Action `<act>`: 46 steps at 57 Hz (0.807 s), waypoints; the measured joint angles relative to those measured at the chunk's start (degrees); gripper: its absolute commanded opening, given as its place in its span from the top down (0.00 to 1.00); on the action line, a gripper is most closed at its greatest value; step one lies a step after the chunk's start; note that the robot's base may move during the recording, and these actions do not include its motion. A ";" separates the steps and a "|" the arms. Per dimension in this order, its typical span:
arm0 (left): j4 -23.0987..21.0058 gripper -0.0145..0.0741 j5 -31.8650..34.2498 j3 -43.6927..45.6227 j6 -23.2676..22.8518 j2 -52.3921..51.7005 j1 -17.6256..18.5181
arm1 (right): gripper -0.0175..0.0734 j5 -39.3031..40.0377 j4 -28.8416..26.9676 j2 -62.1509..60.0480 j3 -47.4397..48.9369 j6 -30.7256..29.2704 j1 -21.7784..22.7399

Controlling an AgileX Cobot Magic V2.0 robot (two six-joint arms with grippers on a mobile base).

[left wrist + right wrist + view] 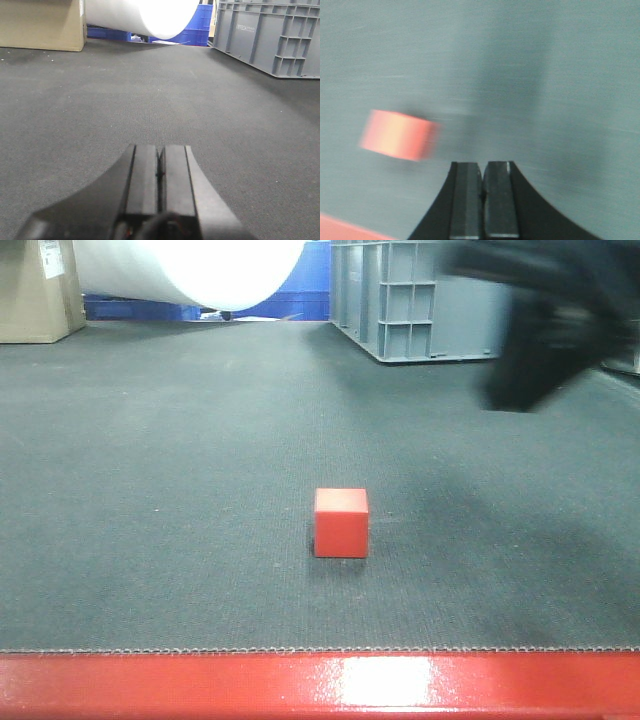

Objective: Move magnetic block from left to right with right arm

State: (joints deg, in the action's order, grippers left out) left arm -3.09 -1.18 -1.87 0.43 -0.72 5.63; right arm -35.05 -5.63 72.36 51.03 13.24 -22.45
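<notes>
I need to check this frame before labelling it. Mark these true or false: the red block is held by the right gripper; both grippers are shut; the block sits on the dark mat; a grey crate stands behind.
1. The right gripper holds the magnetic block: false, the block lies free.
2. Both grippers are shut, including the left gripper: true.
3. The block sits on the dark mat: true.
4. A grey crate stands behind: true.

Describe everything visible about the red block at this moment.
The magnetic block is a small, plain bright-red cube with smooth matte faces, sharp edges and no markings. It sits flat and upright on the dark grey mat, near the red front edge, one face towards the front camera. Only the mat touches it. In the right wrist view it appears motion-blurred, ahead and left of the closed right gripper, clearly apart from it.
</notes>
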 measured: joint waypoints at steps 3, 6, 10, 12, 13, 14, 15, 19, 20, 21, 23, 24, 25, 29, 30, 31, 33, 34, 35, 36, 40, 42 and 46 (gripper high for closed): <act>0.00 0.98 0.00 0.00 0.00 0.00 0.00 | 0.74 1.67 -0.92 -2.94 -3.23 -2.81 2.99; 0.00 0.98 0.00 0.00 0.00 0.00 0.00 | 0.74 3.43 -1.66 -5.98 -6.87 -5.97 5.62; 0.00 0.98 0.00 0.00 0.00 0.00 0.00 | 0.74 6.37 -2.28 -10.42 -11.35 -9.26 9.16; 0.00 0.98 0.00 0.00 0.00 0.00 0.00 | 0.74 8.48 -2.41 -13.06 -13.61 -10.45 10.76; 0.00 0.98 0.00 0.00 0.00 0.00 0.00 | 0.74 9.23 -2.53 -13.97 -14.53 -10.75 11.62; 0.00 0.98 0.00 0.00 0.00 0.00 0.00 | 0.74 10.43 -2.53 -15.31 -15.94 -11.17 12.16; 0.00 0.98 0.00 0.00 0.00 0.00 0.00 | 0.74 11.27 -2.53 -16.20 -16.87 -11.30 12.89; 0.00 0.98 0.00 0.00 0.00 0.00 0.00 | 0.74 15.81 -2.53 -20.40 -21.60 -12.10 14.73; 0.00 0.98 0.00 0.00 0.00 0.00 0.00 | 0.74 16.79 -2.53 -21.19 -22.98 -12.21 15.00; 0.00 0.98 0.00 0.00 0.00 0.00 0.00 | 0.74 17.76 -2.64 -22.36 -23.87 -12.21 15.25; 0.00 0.98 0.00 0.00 0.00 0.00 0.00 | 0.74 19.99 -2.64 -24.34 -26.04 -12.34 15.74; 0.00 0.98 0.00 0.00 0.00 0.00 0.00 | 0.74 21.17 -2.64 -25.15 -27.24 -12.33 15.93; 0.00 0.98 0.00 0.00 0.00 0.00 0.00 | 0.74 21.92 -2.64 -26.37 -28.00 -12.33 16.01; 0.00 0.98 0.00 0.00 0.00 0.00 0.00 | 0.74 24.33 -2.64 -30.39 -31.00 -12.45 16.26; 0.00 0.98 0.00 0.00 0.00 0.00 0.00 | 0.74 24.73 -2.74 -31.83 -31.85 -12.45 16.26; 0.00 0.98 0.00 0.00 0.00 0.00 0.00 | 0.74 24.94 -2.74 -32.80 -32.39 -12.45 16.26; 0.00 0.98 0.00 0.00 0.00 0.00 0.00 | 0.74 25.06 -2.74 -35.34 -33.61 -12.55 16.26; 0.00 0.98 0.00 0.00 0.00 0.00 0.00 | 0.74 25.06 -2.74 -36.38 -34.05 -12.54 16.26; 0.00 0.98 0.00 0.00 0.00 0.00 0.00 | 0.74 24.96 -2.74 -37.42 -34.48 -12.54 16.26; 0.00 0.98 0.00 0.00 0.00 0.00 0.00 | 0.74 24.82 -2.74 -39.05 -35.06 -12.54 16.26; 0.00 0.98 0.00 0.00 0.00 0.00 0.00 | 0.74 23.47 -2.74 -46.38 -36.69 -12.54 16.26; 0.00 0.98 0.00 0.00 0.00 0.00 0.00 | 0.74 22.95 -2.74 -49.68 -37.26 -12.54 16.26; 0.00 0.98 0.00 0.00 0.00 0.00 0.00 | 0.74 21.78 -2.74 -54.62 -37.80 -12.54 16.26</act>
State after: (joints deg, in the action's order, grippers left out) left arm -3.09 -1.18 -1.87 0.43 -0.72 5.63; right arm -13.27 -8.37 17.74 13.23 0.71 -6.19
